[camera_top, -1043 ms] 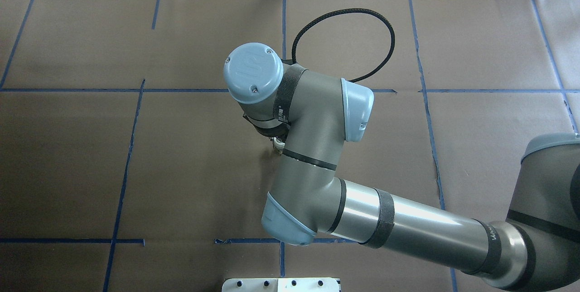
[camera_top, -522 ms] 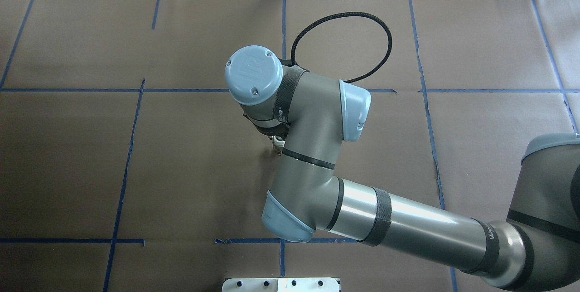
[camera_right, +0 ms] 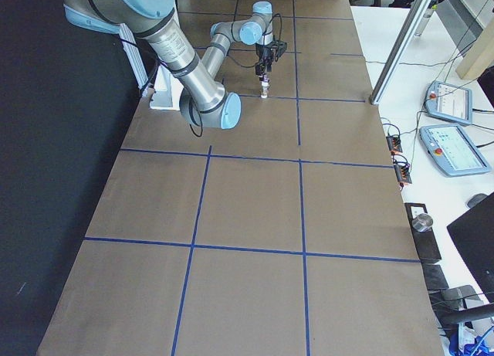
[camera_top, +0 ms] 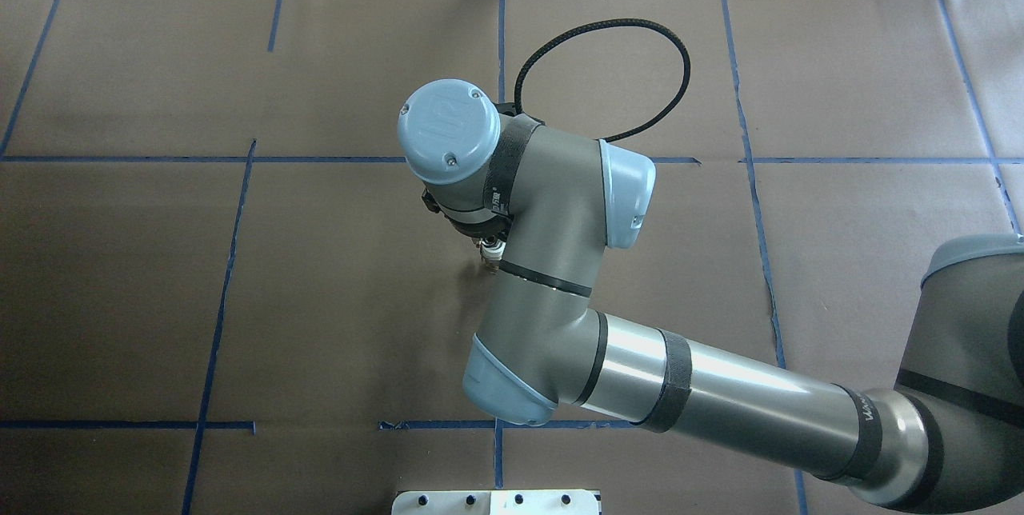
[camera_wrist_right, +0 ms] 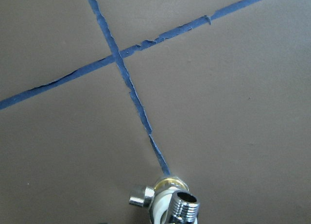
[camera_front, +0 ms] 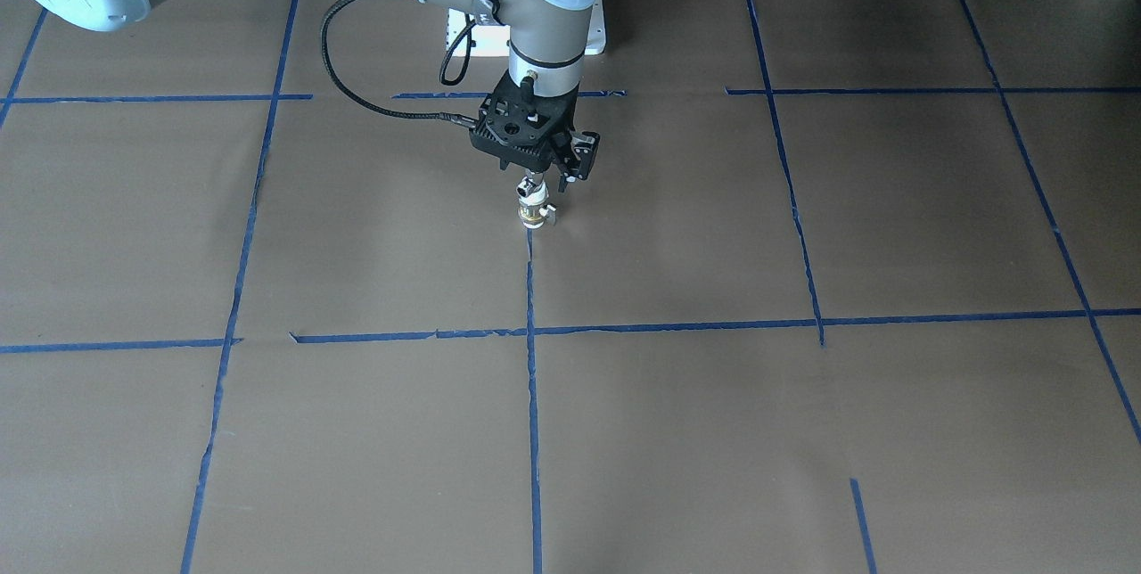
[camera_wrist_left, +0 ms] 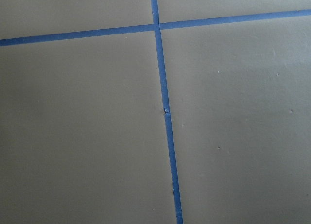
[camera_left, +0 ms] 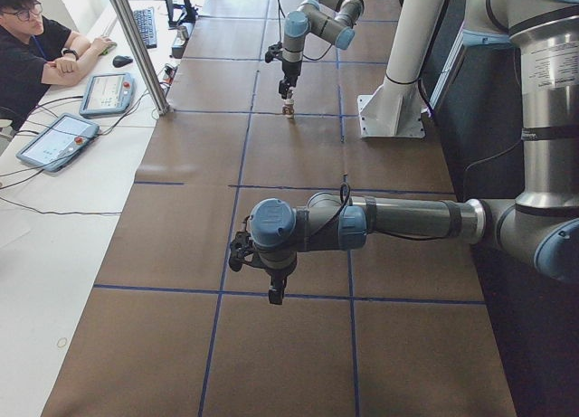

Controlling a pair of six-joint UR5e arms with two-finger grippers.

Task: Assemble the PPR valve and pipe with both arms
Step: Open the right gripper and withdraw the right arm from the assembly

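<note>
The PPR valve, with a white end, a brass band and a small side lever, stands upright on the brown table at a blue tape line. The chrome pipe sits on top of it. My right gripper points straight down and is opening over the pipe's top. The right wrist view shows the pipe's threaded chrome end and the valve's brass band, with no fingers in frame. My left gripper hangs over bare table far from the parts; I cannot tell whether it is open or shut.
A black cable loops off the right wrist. The white base plate lies at the near edge. A seated operator, teach pendants and a metal post are along the far side.
My right wrist has turned slightly over the standing parts, and its cable loop has shifted a little. The valve and pipe stay in place.
</note>
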